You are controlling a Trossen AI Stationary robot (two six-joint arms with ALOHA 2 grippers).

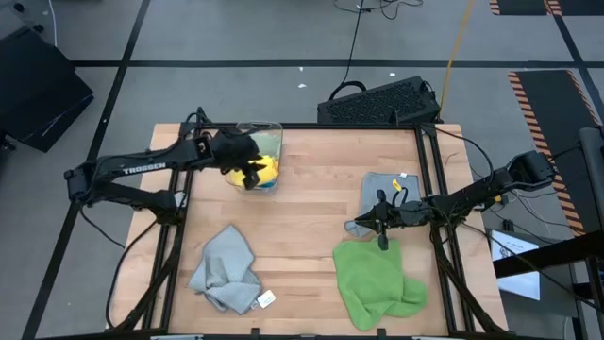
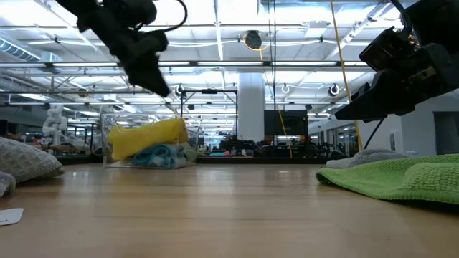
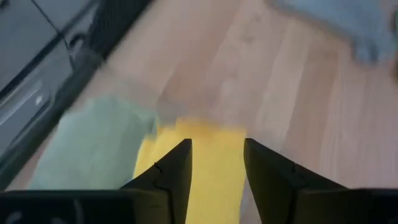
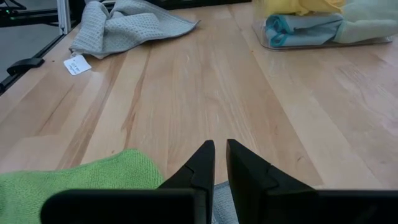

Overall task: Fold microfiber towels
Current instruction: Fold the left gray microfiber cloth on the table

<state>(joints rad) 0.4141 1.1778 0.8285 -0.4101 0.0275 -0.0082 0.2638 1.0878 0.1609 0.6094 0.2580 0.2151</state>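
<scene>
Folding had barely begun: grey towel (image 1: pixel 226 271) and bright green towel (image 1: pixel 374 283) lay crumpled in front of the clear bin (image 1: pixel 271 133), whose yellow towel (image 1: pixel 265 170) sat under the part-open left gripper (image 1: pixel 250 174); right gripper (image 1: pixel 380 224) was closed, empty.

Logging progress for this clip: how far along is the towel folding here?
Done: a grey towel lies fairly flat under the right arm, possibly folded. In hand: the left gripper, fingers apart, hangs over the bin above the yellow towel, nothing gripped. The right gripper idles nearly closed. Left: the crumpled grey towel, the bright green towel, and the towels in the bin.
</scene>
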